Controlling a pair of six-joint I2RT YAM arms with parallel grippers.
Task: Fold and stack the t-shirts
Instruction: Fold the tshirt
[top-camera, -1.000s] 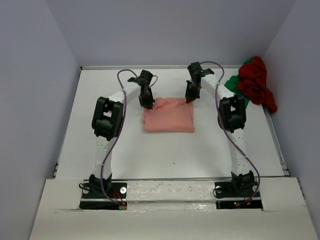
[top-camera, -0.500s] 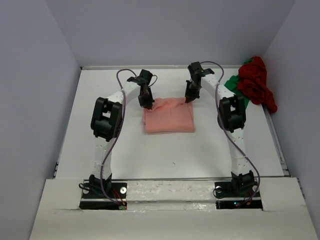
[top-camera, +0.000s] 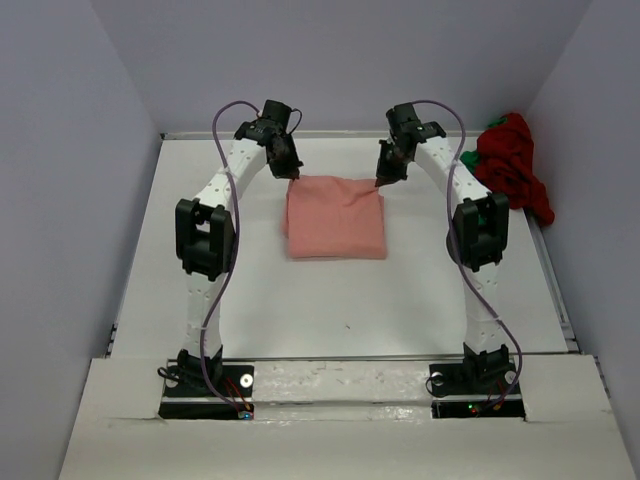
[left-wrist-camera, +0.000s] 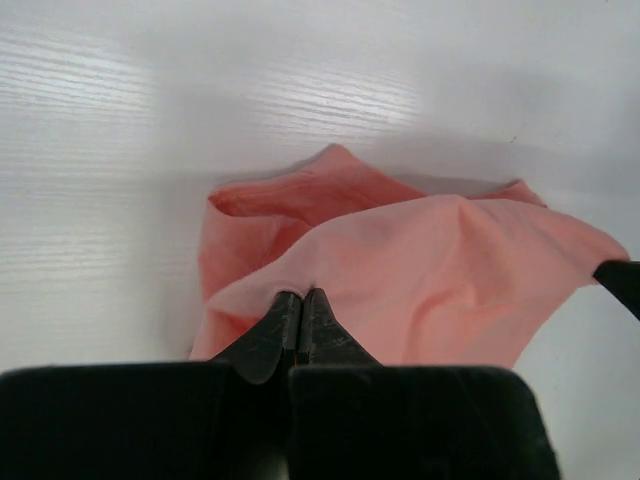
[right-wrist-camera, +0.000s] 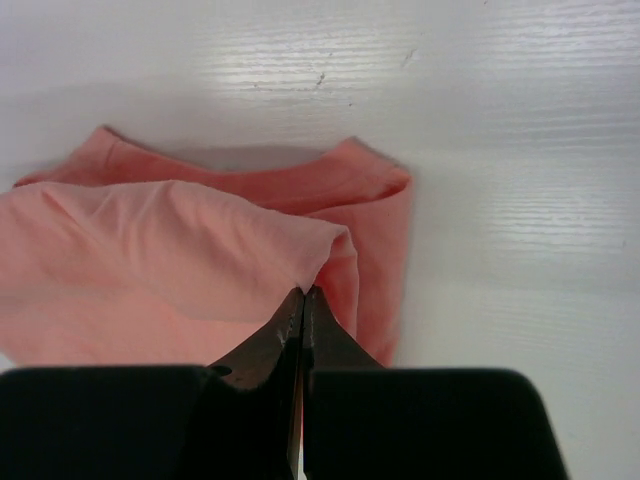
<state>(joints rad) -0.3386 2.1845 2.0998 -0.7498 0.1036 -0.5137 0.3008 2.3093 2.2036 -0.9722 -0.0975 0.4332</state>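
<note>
Your left gripper (left-wrist-camera: 302, 298) and right gripper (right-wrist-camera: 303, 295) each pinch a far corner of the salmon-pink t-shirt (top-camera: 335, 222), jaws pressed together.

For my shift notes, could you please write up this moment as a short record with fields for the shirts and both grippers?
Shirt in work: salmon-pink cloth t-shirt, folded to a rough rectangle at mid-table
Left gripper: shut, pinching the pink shirt's top layer at its far left corner
Right gripper: shut, pinching the top layer at the far right corner
Top layer: raised at both pinched corners, lower layers flat on the white table
Waiting: dark red cloth t-shirt, crumpled at the far right edge
Stack: not begun
</note>
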